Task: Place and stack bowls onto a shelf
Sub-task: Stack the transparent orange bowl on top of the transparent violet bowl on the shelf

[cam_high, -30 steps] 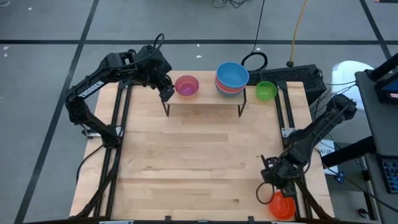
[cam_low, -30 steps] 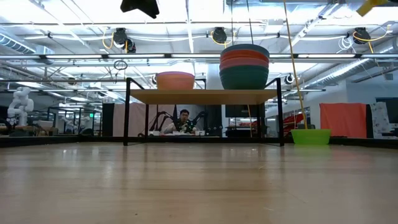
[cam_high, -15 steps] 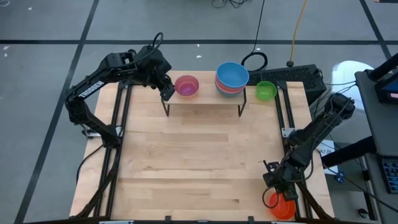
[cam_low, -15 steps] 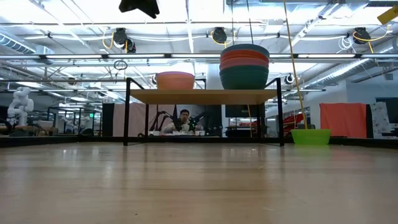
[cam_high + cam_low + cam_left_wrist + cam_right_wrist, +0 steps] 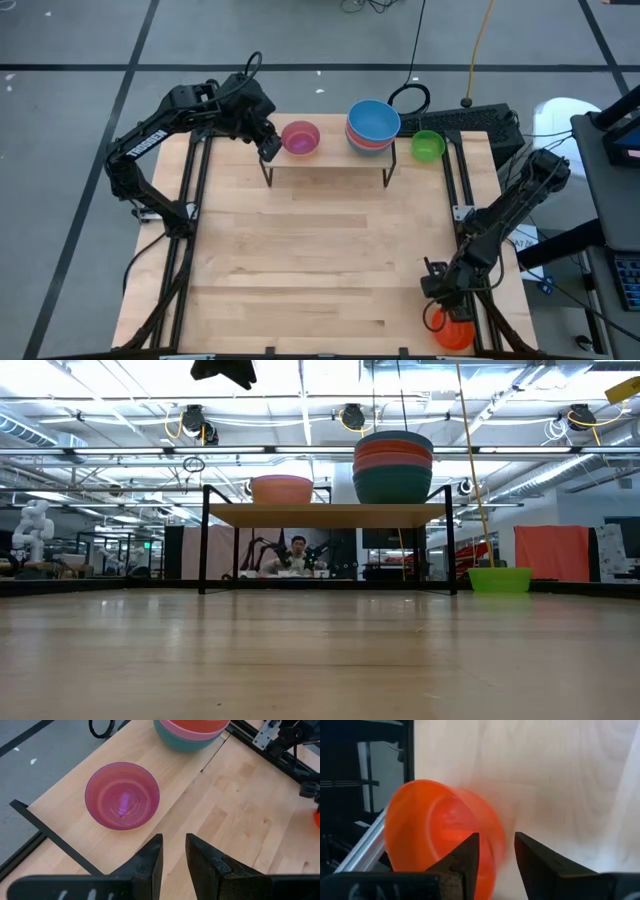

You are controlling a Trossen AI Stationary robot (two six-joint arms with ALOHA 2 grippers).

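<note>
Near right corner of the table [image 5: 300, 260]: right gripper [image 5: 443, 300] low over the orange bowl [image 5: 452, 330], which sits at the table's near right edge. In the right wrist view the fingers [image 5: 465, 855] stand a narrow gap apart, one over the bowl's inside, the other outside its rim. The bowl's wall appears to lie between them; whether they touch or grip it cannot be told.

Middle of the table: bare wood.

Far edge: the shelf [image 5: 330, 160] on black legs. Pink bowl [image 5: 300, 138] on its left part. On its right part a stack with the blue bowl [image 5: 373, 120] on top; the low view shows red-orange layers and a teal bowl [image 5: 393, 485] at the bottom. Green bowl [image 5: 427, 146] on the tabletop just right of the shelf.

Far left: left gripper [image 5: 268, 148] hovers just left of the pink bowl, above the shelf's left end. Its fingers [image 5: 150, 862] are slightly apart, nothing between them, touching nothing.
</note>
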